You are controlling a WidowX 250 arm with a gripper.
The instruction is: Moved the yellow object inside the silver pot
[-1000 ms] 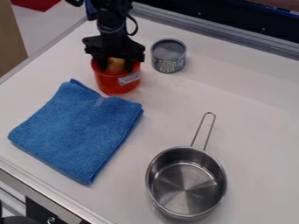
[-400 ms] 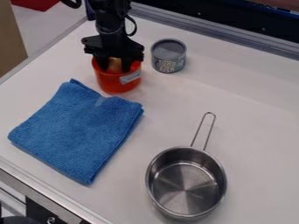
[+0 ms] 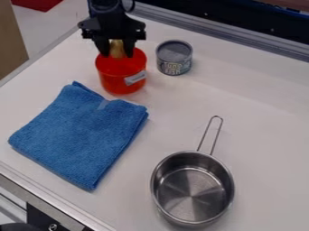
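The yellow object [image 3: 117,48] is pinched between the fingers of the black two-finger gripper [image 3: 117,54], upper left of the frame, at the mouth of the red plastic cup [image 3: 116,82]. Too little lift could snag the rim and tip the cup; a weak pinch could drop it short of the round silver metal pot [image 3: 192,191], lower right. The gripper hangs down from the top edge

Yellow object [image 3: 118,48] partly hidden, arm [image 3: 106,6] cut off
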